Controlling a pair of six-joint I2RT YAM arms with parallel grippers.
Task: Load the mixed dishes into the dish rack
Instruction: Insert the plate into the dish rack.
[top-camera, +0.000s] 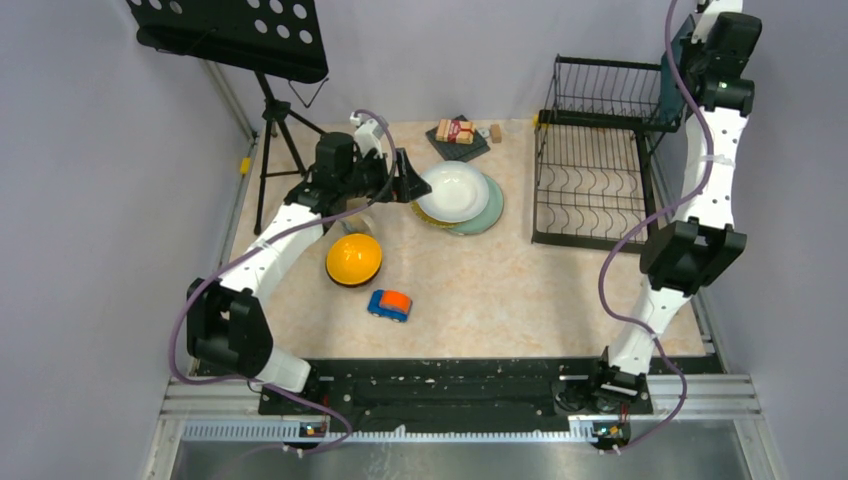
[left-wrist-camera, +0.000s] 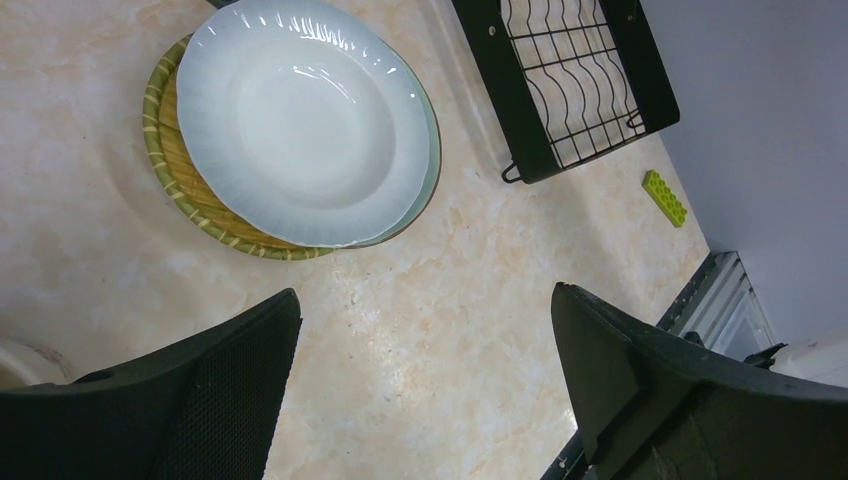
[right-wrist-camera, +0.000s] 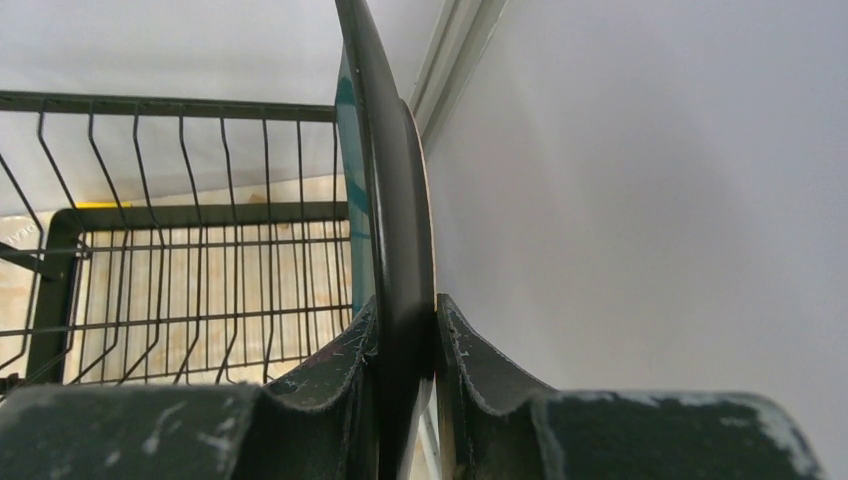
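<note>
Right gripper (right-wrist-camera: 405, 320) clamps the dark teal square plate (right-wrist-camera: 390, 150) on edge over the dish rack (top-camera: 539, 185)'s far right corner. Next, I think, it must lower the plate into a slot. Left gripper (left-wrist-camera: 425, 295) hangs wide open, empty.

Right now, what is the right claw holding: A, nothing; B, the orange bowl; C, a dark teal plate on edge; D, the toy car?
C: the right claw is shut on the rim of the dark teal plate, held on edge beside the dish rack.

Left pincer (left-wrist-camera: 425, 300) gapes wide; right pincer (right-wrist-camera: 405, 310) clamps, its arm raised.
</note>
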